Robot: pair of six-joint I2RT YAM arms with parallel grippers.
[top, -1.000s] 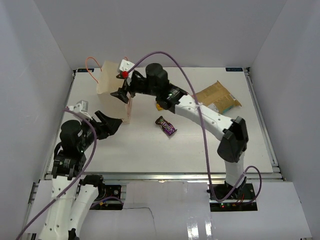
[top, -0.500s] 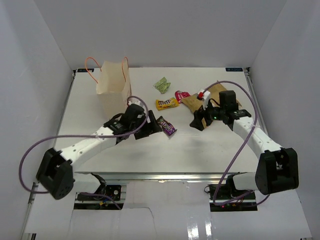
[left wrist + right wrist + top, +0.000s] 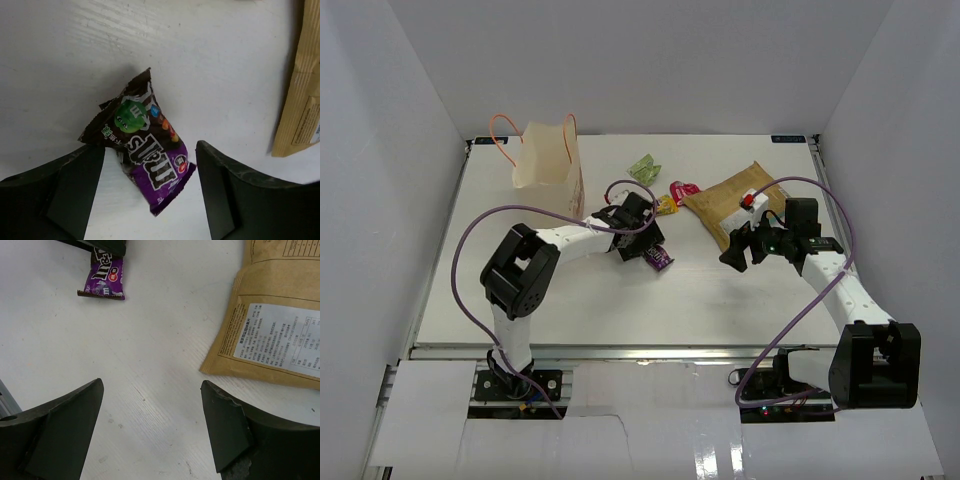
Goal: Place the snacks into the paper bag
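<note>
Left hand (image 3: 150, 146): fingers apart. I see them straddling the dark brown-purple packet (image 3: 104, 275), 1 finger at its 9 o'clock and 1 at its 3 o'clock, not clamped on it.
Dark brown-purple packet: flat on the desk (image 3: 620, 300), near the middle. I cannot tell whether the 9 o'clock finger touches its corner.
Right hand (image 3: 151, 385): fingers apart, nothing between them, bare desk below.
Tan pouch (image 3: 280, 315): label up, lying at 1 o'clock from the right hand in my wrist view. Its near corner is just beside the hand.
Paper bag (image 3: 548, 165): upright at the desk's 10 o'clock, orange handles up.
Green packet (image 3: 643, 168): at 12 o'clock, on the desk.
Pink-red packet (image 3: 682, 190): touching the pouch's 9 o'clock edge.
Yellow packet (image 3: 666, 205): half hidden behind the left hand.
</note>
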